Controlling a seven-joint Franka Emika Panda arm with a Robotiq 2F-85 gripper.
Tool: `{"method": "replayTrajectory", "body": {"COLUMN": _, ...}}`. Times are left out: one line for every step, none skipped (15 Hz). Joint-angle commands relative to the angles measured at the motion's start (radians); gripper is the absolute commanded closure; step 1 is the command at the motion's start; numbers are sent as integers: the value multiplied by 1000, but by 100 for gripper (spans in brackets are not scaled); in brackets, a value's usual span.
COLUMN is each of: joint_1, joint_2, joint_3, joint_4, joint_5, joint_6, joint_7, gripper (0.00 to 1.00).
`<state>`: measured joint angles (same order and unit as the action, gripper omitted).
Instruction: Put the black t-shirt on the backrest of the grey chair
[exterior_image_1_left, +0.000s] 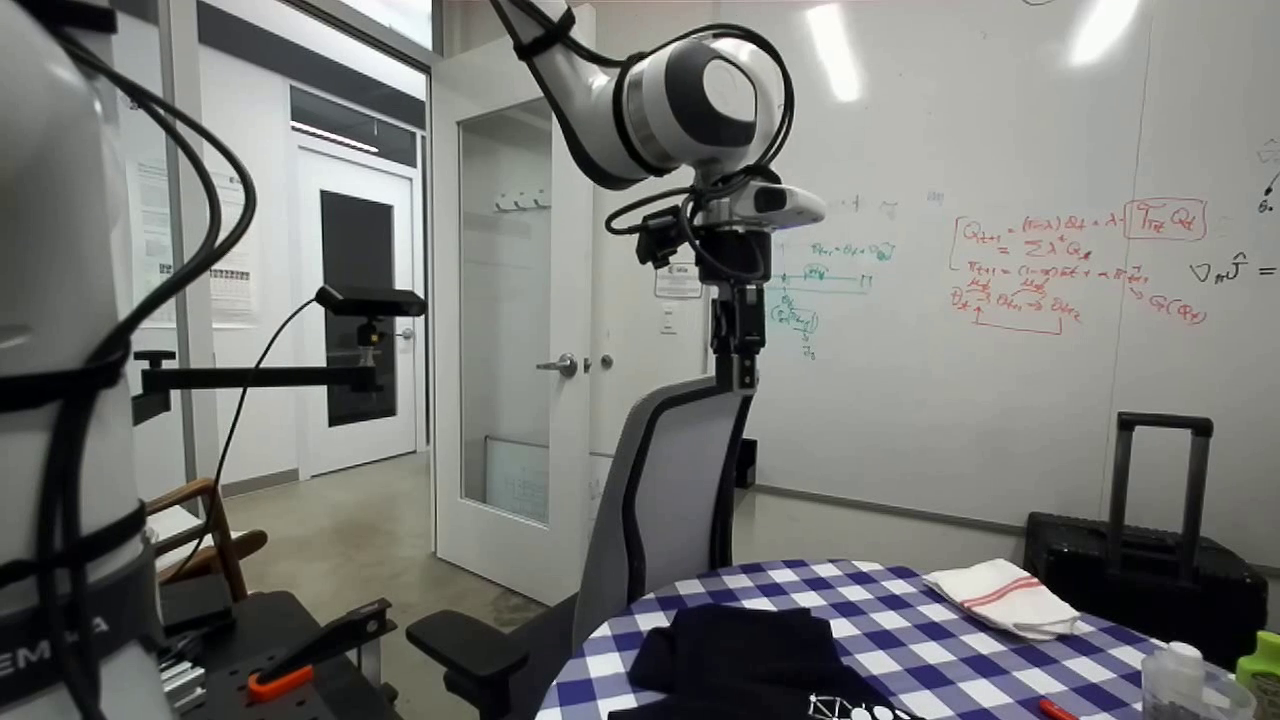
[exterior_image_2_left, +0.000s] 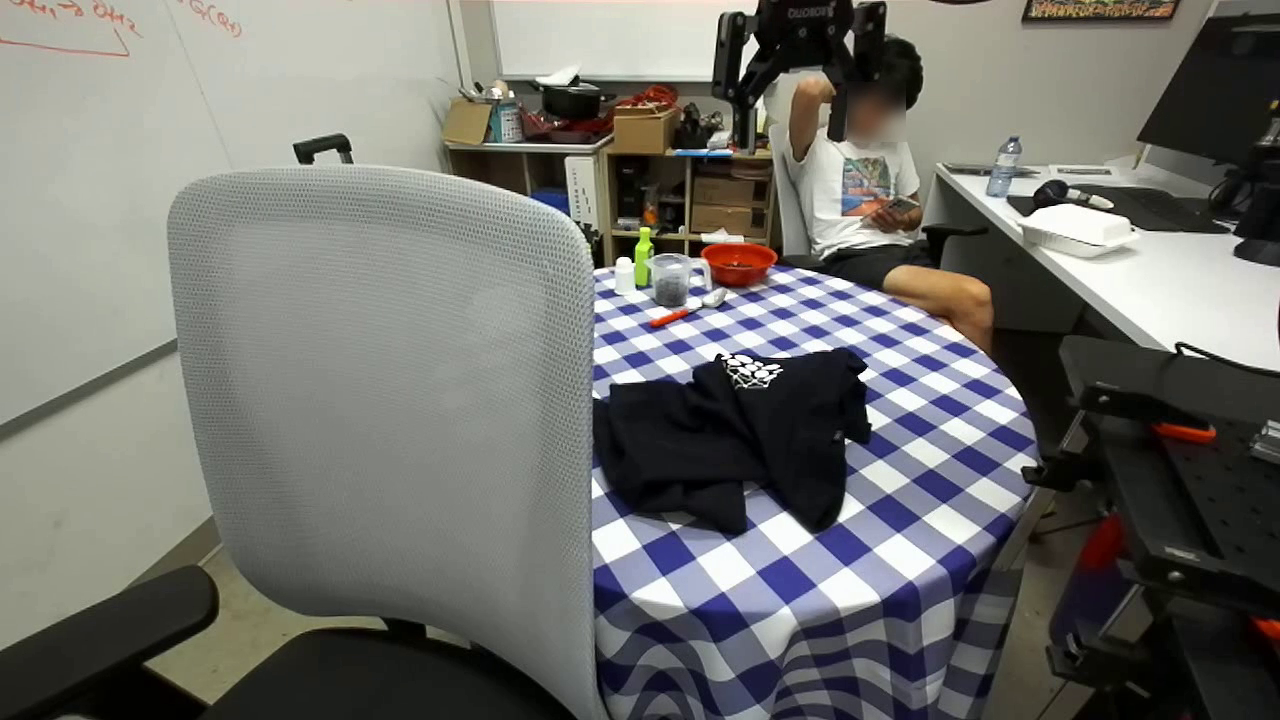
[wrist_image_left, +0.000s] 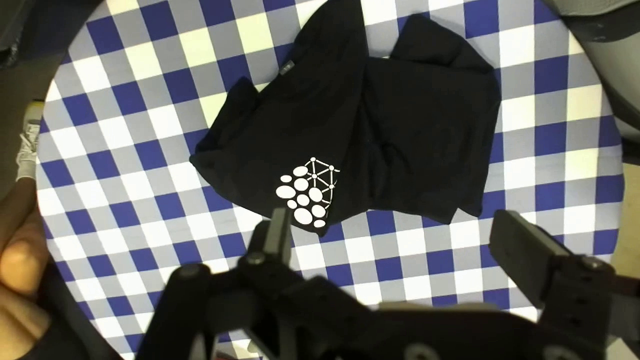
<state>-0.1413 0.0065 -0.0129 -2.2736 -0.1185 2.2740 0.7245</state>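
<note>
The black t-shirt lies loosely folded, with a white dotted print, on the checkered table. It shows in both exterior views (exterior_image_1_left: 740, 645) (exterior_image_2_left: 700, 440) and in the wrist view (wrist_image_left: 425, 120). The grey chair's mesh backrest stands upright beside the table in both exterior views (exterior_image_1_left: 680, 490) (exterior_image_2_left: 390, 380), with nothing draped on it. A grey part at the top right of the wrist view (wrist_image_left: 607, 65) looks like the chair. My gripper (exterior_image_1_left: 738, 375) points down, high above the table and shirt. Its fingers are wide apart and empty in an exterior view (exterior_image_2_left: 790, 135) and the wrist view (wrist_image_left: 394, 217).
The round table (exterior_image_2_left: 930, 500) also holds a white towel (exterior_image_1_left: 1000, 595), a red bowl (exterior_image_2_left: 738, 264), a green bottle (exterior_image_2_left: 643, 258), a measuring cup (exterior_image_2_left: 670, 282) and a red-handled spoon (exterior_image_2_left: 675, 317). A person (exterior_image_2_left: 850, 200) sits beyond the table. A black suitcase (exterior_image_1_left: 1080, 560) stands by the whiteboard.
</note>
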Motion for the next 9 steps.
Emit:
{"method": "replayTrajectory", "body": {"joint_1": 25, "joint_2": 5, "joint_3": -26, "joint_4": 6, "joint_5": 1, "joint_6": -2, "joint_7": 7, "gripper": 0}}
{"method": "replayTrajectory", "body": {"joint_1": 26, "joint_2": 5, "joint_3": -25, "joint_4": 10, "joint_5": 1, "joint_6": -2, "joint_7": 12, "gripper": 0}}
{"method": "replayTrajectory", "body": {"joint_1": 26, "joint_2": 4, "joint_3": -25, "joint_4": 12, "joint_5": 1, "joint_6": -2, "joint_7": 14, "gripper": 0}}
{"method": "replayTrajectory", "body": {"joint_1": 46, "joint_2": 23, "joint_3": -9, "joint_4": 30, "joint_5": -8, "joint_6": 15, "joint_7": 70, "gripper": 0}}
{"method": "replayTrajectory", "body": {"joint_1": 56, "joint_2": 45, "joint_3": -5, "joint_4": 41, "joint_5": -25, "joint_6": 35, "joint_7": 115, "gripper": 0}}
{"method": "replayTrajectory", "body": {"joint_1": 70, "joint_2": 101, "joint_3": 0, "joint_4": 59, "joint_5": -63, "joint_6": 92, "joint_7": 214, "gripper": 0}}
{"method": "replayTrajectory", "body": {"joint_1": 83, "joint_2": 144, "joint_3": -2, "joint_4": 75, "joint_5": -92, "joint_6": 117, "joint_7": 291, "gripper": 0}}
{"method": "replayTrajectory", "body": {"joint_1": 92, "joint_2": 202, "joint_3": -17, "joint_4": 91, "joint_5": -125, "joint_6": 143, "joint_7": 363, "gripper": 0}}
{"method": "replayTrajectory", "body": {"joint_1": 116, "joint_2": 245, "joint_3": -23, "joint_4": 102, "joint_5": -144, "joint_6": 150, "joint_7": 440, "gripper": 0}}
